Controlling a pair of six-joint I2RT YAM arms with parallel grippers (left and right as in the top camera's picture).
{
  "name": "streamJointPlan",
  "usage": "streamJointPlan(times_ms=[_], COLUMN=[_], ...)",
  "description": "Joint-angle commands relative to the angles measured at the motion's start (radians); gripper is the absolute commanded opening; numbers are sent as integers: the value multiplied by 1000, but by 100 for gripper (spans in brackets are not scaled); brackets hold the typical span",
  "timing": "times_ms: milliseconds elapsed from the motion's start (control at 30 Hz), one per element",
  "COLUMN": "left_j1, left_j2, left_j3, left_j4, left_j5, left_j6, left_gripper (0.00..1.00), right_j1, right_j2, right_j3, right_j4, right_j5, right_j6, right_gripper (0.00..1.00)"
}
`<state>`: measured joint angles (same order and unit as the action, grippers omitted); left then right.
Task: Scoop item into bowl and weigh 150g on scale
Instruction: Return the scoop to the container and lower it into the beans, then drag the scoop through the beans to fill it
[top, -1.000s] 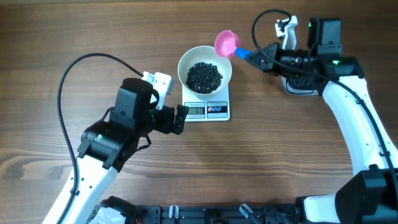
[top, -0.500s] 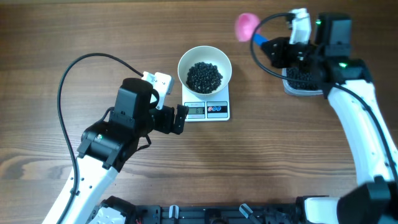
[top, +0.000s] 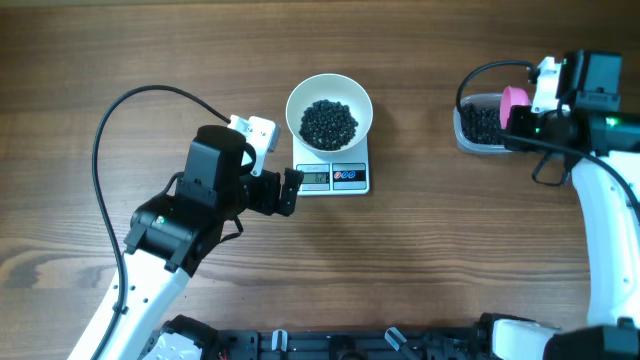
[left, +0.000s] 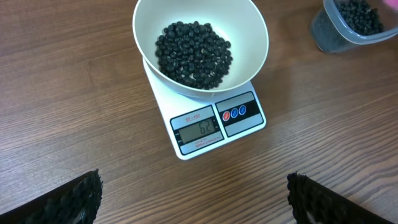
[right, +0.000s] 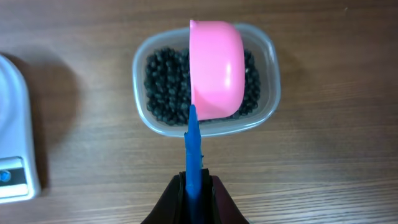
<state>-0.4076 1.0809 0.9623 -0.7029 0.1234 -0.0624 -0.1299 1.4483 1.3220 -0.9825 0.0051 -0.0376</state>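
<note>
While over tub (right: 272, 87), scoop (right: 214, 68) in tool (right: 194, 184)

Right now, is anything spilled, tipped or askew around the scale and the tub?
Nothing stands out. The bowl sits upright on the scale with the black beans heaped inside, and no loose beans show on the table. The clear tub stands upright, and the right end effector holds the pink scoop over it.

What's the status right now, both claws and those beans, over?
Left gripper open, empty, near scale. Right gripper shut on pink scoop handle, scoop over bean tub. Bowl of beans on scale, display reading 62. Nothing between tub and bowl.
</note>
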Motion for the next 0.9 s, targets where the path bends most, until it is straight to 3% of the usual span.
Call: streamJointPlan(times_ms=[0,67,567,733,867], left_j1=[-3,-3,-3,-3,-3], left_j2=[2,2,2,2,2], left_j3=[5,5,5,5,5], left_j4=[0,0,0,0,0], left_j5=[-10,-10,-10,-10,-10], left_j6=[-6,-6,-6,-6,-6], left_gripper=[100,100,100,100,100], right_j1=[-3,-2,-2,-2,-2], right_j2=[86,119,243,265,265], right_j3=[7,7,7,7,7], right_j4=[9,24,89,81,25], right_j5=[86,156,154,-20,-35], right_j6=[-64,-68,-101,-101,-101], right_gripper=[4,4,4,4,4])
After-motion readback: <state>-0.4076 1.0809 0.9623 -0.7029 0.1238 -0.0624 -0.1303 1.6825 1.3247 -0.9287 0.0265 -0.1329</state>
